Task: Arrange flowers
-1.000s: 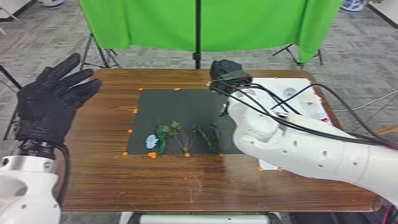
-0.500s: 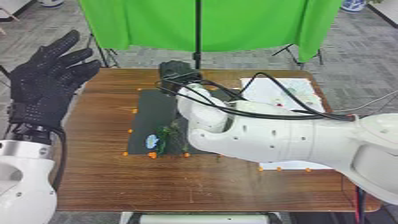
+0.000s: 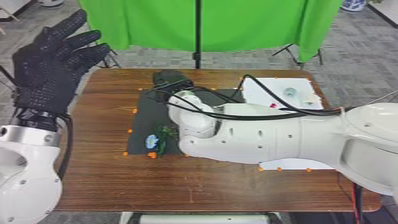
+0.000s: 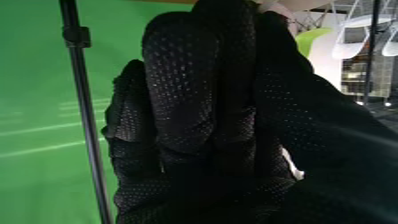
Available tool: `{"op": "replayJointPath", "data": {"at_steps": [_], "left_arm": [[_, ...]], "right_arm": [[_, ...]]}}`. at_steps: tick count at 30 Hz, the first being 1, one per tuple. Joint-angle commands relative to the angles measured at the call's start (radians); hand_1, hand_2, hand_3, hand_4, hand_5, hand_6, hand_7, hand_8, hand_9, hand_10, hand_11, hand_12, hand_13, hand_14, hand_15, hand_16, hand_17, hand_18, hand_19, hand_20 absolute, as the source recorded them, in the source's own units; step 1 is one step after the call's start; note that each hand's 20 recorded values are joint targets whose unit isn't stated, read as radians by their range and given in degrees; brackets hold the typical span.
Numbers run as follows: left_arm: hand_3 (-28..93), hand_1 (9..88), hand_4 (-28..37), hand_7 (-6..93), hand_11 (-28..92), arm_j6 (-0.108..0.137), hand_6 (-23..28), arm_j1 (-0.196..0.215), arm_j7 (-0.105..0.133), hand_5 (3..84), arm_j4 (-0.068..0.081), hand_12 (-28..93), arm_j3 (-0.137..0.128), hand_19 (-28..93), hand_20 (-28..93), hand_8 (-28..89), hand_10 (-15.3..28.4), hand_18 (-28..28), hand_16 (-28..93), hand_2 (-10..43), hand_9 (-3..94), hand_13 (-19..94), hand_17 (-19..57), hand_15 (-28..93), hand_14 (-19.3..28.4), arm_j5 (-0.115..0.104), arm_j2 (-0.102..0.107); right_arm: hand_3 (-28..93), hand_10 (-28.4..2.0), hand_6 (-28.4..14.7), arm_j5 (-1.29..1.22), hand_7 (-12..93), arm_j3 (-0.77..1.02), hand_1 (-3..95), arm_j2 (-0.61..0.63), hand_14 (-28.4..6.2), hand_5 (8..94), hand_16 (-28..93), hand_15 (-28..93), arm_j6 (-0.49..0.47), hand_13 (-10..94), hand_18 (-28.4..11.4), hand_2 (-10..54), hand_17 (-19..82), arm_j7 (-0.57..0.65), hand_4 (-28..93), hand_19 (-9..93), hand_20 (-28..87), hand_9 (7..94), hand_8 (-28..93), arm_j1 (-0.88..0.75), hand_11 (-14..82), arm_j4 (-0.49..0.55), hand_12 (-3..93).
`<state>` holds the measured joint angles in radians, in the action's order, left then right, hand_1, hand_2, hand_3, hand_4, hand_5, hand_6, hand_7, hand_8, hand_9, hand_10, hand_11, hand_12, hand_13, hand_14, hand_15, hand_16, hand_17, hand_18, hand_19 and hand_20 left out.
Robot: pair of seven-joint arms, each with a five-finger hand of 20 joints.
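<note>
"Looking for the flowers, are you? Where are they on the counter (image 3: pixel 178 192)?"

"Green stems (image 3: pixel 166 136) lie on the dark mat (image 3: pixel 147 116), toward its near left corner, with a blue-and-white piece (image 3: pixel 152 141) just beside them, on their left."

"And the right hand (image 3: pixel 171 79)?"

"Over by the mat's far edge, with its white arm (image 3: pixel 249 137) stretched in from the counter's right side, across part of the mat and the white sheet (image 3: pixel 272 86)."

"Holding anything?"

"I can't tell whether it's closed or loose. In the wrist view there's something pale by the far end of the glove, but I couldn't say if it's gripped."

"What about the left hand (image 3: pixel 55 67)?"

"Released and empty, fingers spread, raised by the counter's left edge."

"Anything on that sheet?"

"A clear object (image 3: pixel 290 92) near its far end, and a small red bit (image 3: pixel 273 105) beside the arm's dark cables (image 3: pixel 293 114). Orange marks (image 3: pixel 153 155) run along the mat's left edge, and a green cloth (image 3: pixel 266 30) hangs beyond the counter's far edge"
</note>
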<state>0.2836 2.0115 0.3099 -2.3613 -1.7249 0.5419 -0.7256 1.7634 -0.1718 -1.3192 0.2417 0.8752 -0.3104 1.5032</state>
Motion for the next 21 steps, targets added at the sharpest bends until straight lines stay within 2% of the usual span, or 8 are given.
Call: {"op": "replayJointPath", "data": {"at_steps": [1,2,4,5,6,10,16,21], "left_arm": [[77,21.3,-28.3,12.6,28,-0.042,9.7,0.02,-0.014,35.5,0.012,10,-0.002,67,7,-9,20.0,25.1,-10,9.3,30.7,25,-6.0,52,27.5,-0.001,-0.01],[77,21.2,-28.3,12.6,28,-0.033,9.7,-0.002,-0.011,35.5,0.018,10,0.015,67,7,-9,19.9,25.1,-10,9.3,30.6,25,-6.0,52,27.6,-0.004,-0.006],[77,21.2,-28.3,12.6,27,-0.021,9.7,-0.027,0.0,35.4,0.025,10,0.033,67,6,-9,19.9,25.2,-10,9.3,30.6,25,-6.0,52,27.6,-0.008,0.0],[77,21.2,-28.3,12.6,27,-0.028,9.7,-0.04,0.004,35.4,0.029,10,0.04,67,6,-9,19.9,25.3,-10,9.3,30.6,24,-6.0,52,27.7,-0.006,0.003],[77,21.2,-28.3,12.6,27,-0.034,9.7,-0.046,-0.004,35.4,0.029,10,0.039,67,6,-9,20.0,25.3,-10,9.3,30.6,24,-6.0,52,27.7,-0.001,0.003],[77,21.2,-28.3,12.6,27,-0.037,9.7,-0.07,-0.008,35.4,0.034,10,0.065,67,6,-9,19.9,25.4,-10,9.4,30.5,24,-6.0,53,27.7,-0.001,-0.002],[77,21.2,-28.3,12.5,27,-0.031,9.7,-0.074,-0.006,35.4,0.035,10,0.078,67,6,-9,20.0,25.5,-10,9.4,30.4,24,-6.0,53,27.7,-0.002,0.003],[77,21.3,-28.3,12.5,27,-0.025,9.7,-0.069,-0.003,35.3,0.032,10,0.068,67,6,-9,19.9,25.5,-10,9.4,30.4,24,-6.0,53,27.7,-0.005,0.005]], "right_arm": [[68,-6.0,3.9,-0.04,35,-0.029,54.3,-0.032,-2.8,76.9,21,57,0.011,83,-16.8,-9.5,42,0.005,-28,93,16,91.7,0,0.015,22.0,-0.001,30.0],[68,-6.0,4.0,-0.069,35,-0.076,54.3,-0.04,-2.8,76.9,21,57,0.046,82,-16.7,-9.5,42,0.012,-28,93,16,91.7,0,0.051,22.2,-0.002,29.9],[68,-6.0,4.2,-0.046,35,-0.091,54.3,-0.037,-2.7,76.8,21,58,0.024,82,-16.5,-9.5,42,-0.002,-28,93,16,91.5,0,0.056,22.4,-0.001,29.9],[67,-6.0,4.3,-0.063,35,-0.118,54.3,-0.043,-2.7,76.7,21,58,0.055,82,-16.4,-9.5,41,0.002,-28,93,16,91.5,0,0.071,22.5,0.0,29.8],[67,-6.0,4.3,-0.056,34,-0.091,54.3,-0.04,-2.7,76.7,21,58,0.028,82,-16.4,-9.5,41,-0.006,-28,93,16,91.4,-1,0.05,22.6,0.001,29.7],[66,-6.0,4.4,-0.054,34,-0.111,54.2,-0.051,-2.7,76.9,21,58,0.048,82,-16.5,-9.5,41,0.001,-28,93,17,91.1,-1,0.062,23.0,0.001,29.2],[65,-6.2,4.6,-0.055,32,-0.122,53.7,-0.06,-2.8,77.2,21,59,0.061,82,-16.6,-9.5,40,0.011,-28,93,17,90.5,-2,0.073,25.1,0.004,27.3],[63,-6.4,4.2,-0.047,29,-0.113,51.8,-0.057,-3.0,76.1,21,59,0.038,81,-16.9,-9.5,40,0.005,-28,93,18,89.4,-2,0.06,27.8,0.006,24.5]]}}
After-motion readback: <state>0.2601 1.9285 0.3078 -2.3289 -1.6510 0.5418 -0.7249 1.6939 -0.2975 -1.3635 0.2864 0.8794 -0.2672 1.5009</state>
